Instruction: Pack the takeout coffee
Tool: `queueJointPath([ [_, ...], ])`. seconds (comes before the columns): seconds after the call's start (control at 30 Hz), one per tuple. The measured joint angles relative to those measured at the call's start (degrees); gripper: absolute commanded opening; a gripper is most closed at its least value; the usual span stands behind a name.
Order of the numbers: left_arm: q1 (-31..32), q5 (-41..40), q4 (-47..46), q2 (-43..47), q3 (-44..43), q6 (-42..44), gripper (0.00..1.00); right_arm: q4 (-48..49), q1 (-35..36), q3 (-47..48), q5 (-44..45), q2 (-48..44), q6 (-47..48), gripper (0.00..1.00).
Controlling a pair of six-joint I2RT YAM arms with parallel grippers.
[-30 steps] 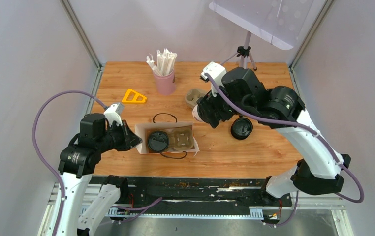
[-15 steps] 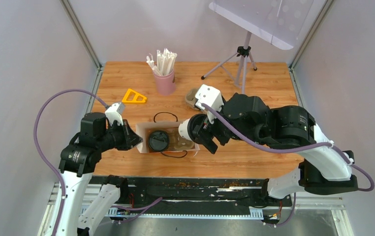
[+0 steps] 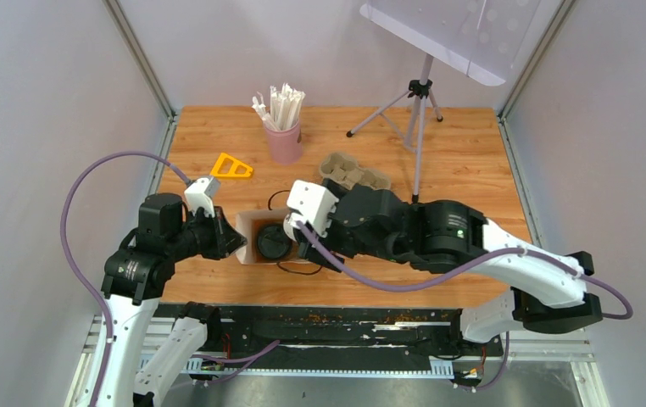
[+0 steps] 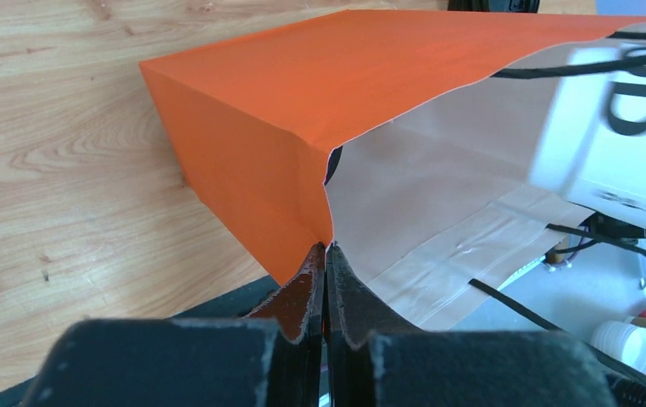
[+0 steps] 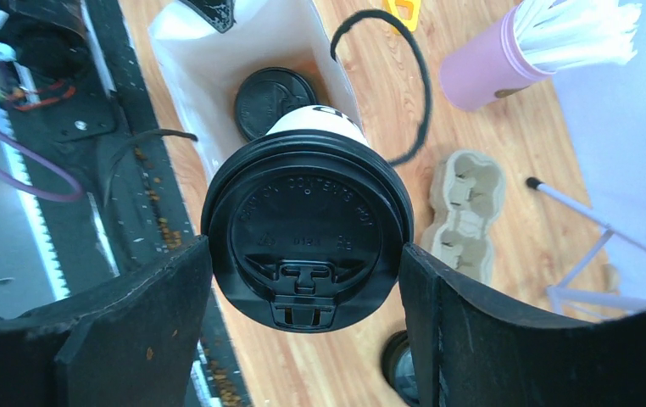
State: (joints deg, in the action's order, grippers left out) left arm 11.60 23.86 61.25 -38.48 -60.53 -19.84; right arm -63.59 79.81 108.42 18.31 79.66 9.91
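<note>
While the left gripper [image 4: 324, 275] pinches the orange paper bag [image 4: 303, 93] open, the right gripper [image 5: 307, 284], clamping the whitish black-lidded cup [image 5: 307, 216], should lower it upright beside what seems a second lidded cup [image 5: 273, 97]

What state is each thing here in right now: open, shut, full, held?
Paper bag: open, upright, rim pinched by the left jaws.
White cup: lidded, gripped by the right jaws at the bag's mouth.
Second cup: lidded, standing inside the bag.
Pink cup: upright, full of white sticks.
Cardboard carrier: lying on the table, hollows empty.
</note>
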Motion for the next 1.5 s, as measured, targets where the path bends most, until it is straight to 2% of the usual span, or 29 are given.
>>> queueJointPath([
  [0.17, 0.0, 1.11, -0.92, 0.0, 0.0, 1.03, 0.12, 3.72, 0.02, -2.29, 1.18, 3.93, 6.67, 0.7],
  [0.47, 0.0, 0.02, -0.35, 1.42, 0.0, -0.7, 0.29, 6.71, 1.11, -10.54, 1.51, 4.87, 12.66, 0.7],
  [0.6, 0.0, -1.29, 0.22, 2.49, 0.07, -3.23, 0.31, 7.65, 3.1, -12.39, 1.6, 4.76, 13.77, 0.7],
  [0.8, 0.0, -2.91, 1.16, 4.28, 0.33, -5.9, 0.3, 8.15, 5.6, -14.75, 2.32, 4.63, 13.86, 0.69],
  [0.9, 0.0, -2.99, 1.16, 5.31, 0.94, -6.1, 0.18, 8.33, 6.49, -15.47, 2.89, 4.61, 13.75, 0.69],
  [1.07, 0.0, -1.55, 0.24, 6.32, 2.4, -5.92, 0.1, 9.92, 7.5, -17.55, 4.26, 4.55, 13.75, 0.69],
  [1.5, 0.0, 2.6, -2.82, 5.09, 3.65, 0.55, 0.09, 17.44, 5.75, -20.17, 9.09, 4.57, 23.02, 0.7],
])
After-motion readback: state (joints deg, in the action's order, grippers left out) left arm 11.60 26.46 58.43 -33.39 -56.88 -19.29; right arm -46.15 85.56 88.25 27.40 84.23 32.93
